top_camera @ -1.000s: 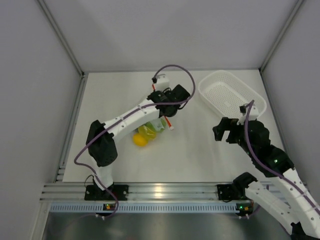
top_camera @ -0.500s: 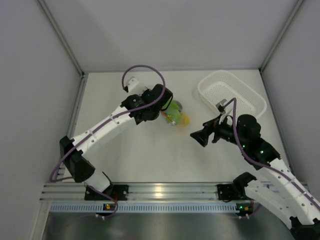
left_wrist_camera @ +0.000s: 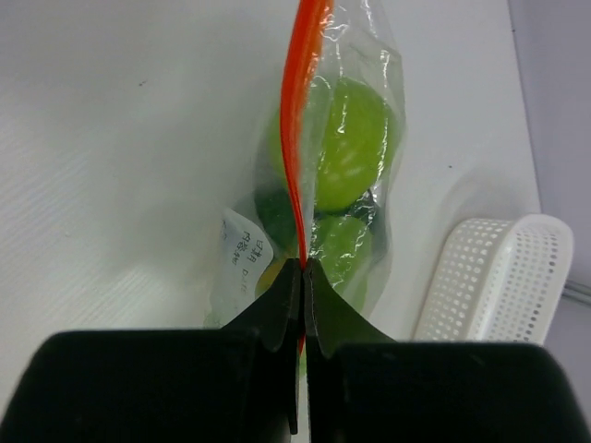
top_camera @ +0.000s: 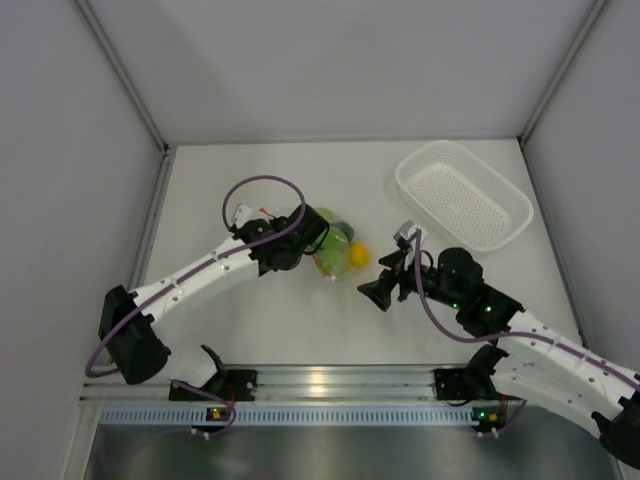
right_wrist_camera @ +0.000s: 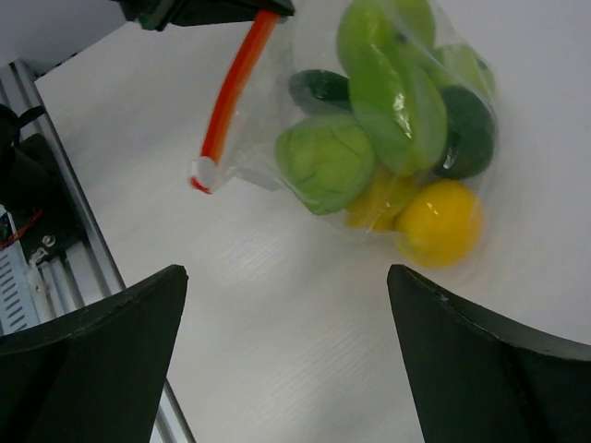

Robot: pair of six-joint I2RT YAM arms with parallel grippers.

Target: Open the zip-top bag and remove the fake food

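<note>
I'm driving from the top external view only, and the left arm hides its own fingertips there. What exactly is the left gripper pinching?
Observer: The left gripper is shut on the orange-red zip strip of the zip-top bag, not on the clear plastic.
Operator: Is anything in the right gripper?
Observer: No. The right gripper is open with nothing between its fingers, and it faces the fake food inside the bag.
</note>
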